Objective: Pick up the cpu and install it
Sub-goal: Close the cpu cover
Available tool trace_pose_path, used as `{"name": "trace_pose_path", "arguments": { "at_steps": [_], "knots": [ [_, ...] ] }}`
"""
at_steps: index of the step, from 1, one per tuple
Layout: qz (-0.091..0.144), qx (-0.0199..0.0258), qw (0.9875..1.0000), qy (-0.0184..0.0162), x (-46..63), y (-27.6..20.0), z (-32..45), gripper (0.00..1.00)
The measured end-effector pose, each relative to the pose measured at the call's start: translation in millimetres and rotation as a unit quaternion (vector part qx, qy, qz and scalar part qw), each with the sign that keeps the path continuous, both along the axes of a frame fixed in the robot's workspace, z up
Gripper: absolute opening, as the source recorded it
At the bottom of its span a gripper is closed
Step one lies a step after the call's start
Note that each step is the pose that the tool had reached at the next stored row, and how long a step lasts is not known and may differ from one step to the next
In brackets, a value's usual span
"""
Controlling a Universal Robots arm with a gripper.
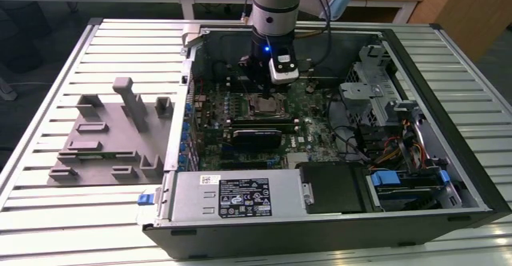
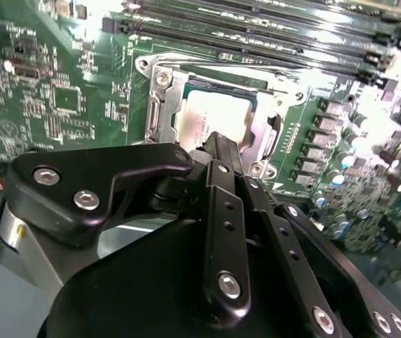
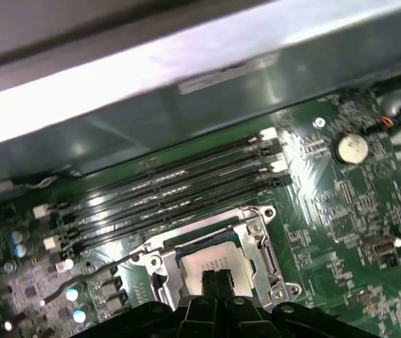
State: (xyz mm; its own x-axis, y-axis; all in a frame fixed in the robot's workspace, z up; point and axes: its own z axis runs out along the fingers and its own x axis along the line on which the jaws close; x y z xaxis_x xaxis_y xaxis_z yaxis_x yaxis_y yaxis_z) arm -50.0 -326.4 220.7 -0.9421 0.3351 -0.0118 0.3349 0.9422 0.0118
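The cpu (image 1: 265, 103) is a pale silver square lying flat inside the metal socket frame (image 1: 267, 111) on the green motherboard (image 1: 312, 140), within the open computer case. In both wrist views the cpu (image 2: 211, 115) (image 3: 218, 260) sits level in the frame (image 2: 159, 105) (image 3: 159, 266). My gripper (image 1: 264, 92) hangs straight above it, its black fingers pressed together with nothing between them, and their tips (image 2: 218, 143) (image 3: 218, 279) are just over the chip's near edge. Whether the tips touch the cpu is hidden.
A grey moulded fixture tray (image 1: 104, 140) lies on the slatted table at the exterior view's left. Memory slots (image 3: 165, 189) run beside the socket. A power supply (image 1: 232, 197), a drive cage (image 1: 376, 92) and cable bundles (image 1: 392, 146) crowd the case.
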Motion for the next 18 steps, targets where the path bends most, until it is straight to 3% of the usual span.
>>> {"name": "trace_pose_path", "arguments": {
  "at_steps": [2,10,14,18],
  "knots": [
    [0.011,0.0,0.9999,0.0,0.0,0.0,0.0,0.11],
    [0.016,0.0,0.9999,0.0,0.0,0.0,-0.1,0.11],
    [0.034,0.0,0.9994,-0.0001,-0.1,0.0,-0.2,0.11],
    [0.06,0.0,0.9982,-0.0001,-0.3,0.0,-0.2,0.11]
  ]
}}
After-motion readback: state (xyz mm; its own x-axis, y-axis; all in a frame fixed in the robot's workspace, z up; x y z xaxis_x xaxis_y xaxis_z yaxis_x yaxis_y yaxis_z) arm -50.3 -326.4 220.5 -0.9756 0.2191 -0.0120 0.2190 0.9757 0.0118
